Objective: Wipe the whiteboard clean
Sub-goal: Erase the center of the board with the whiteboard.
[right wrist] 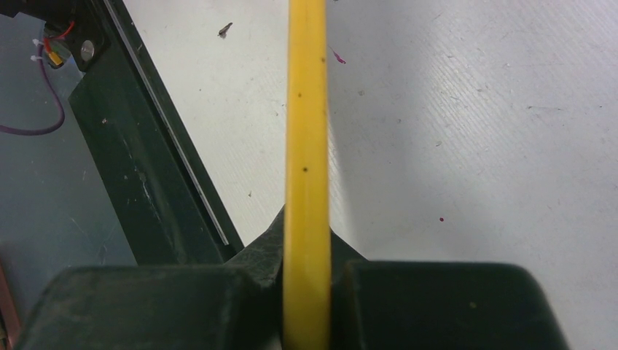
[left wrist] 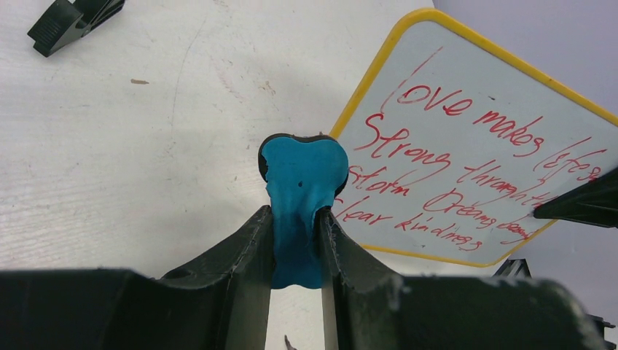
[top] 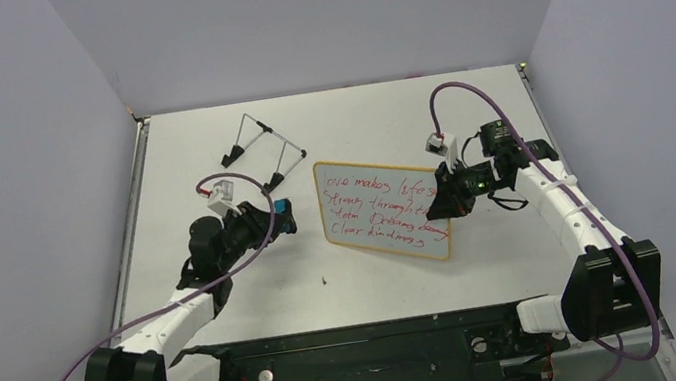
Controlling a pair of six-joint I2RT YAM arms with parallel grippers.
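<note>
Right wrist, whiteboard (right wrist: pixel 306 146) clamped edge-on, yellow rim

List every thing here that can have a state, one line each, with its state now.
whiteboard: covered in red handwriting, unwiped, held by its rim.
blue eraser: clamped in the fingers, apart from the board.
wire stand: on the table, holding nothing.
left gripper: shut on the eraser.
right gripper: shut on the whiteboard's yellow rim.
</note>
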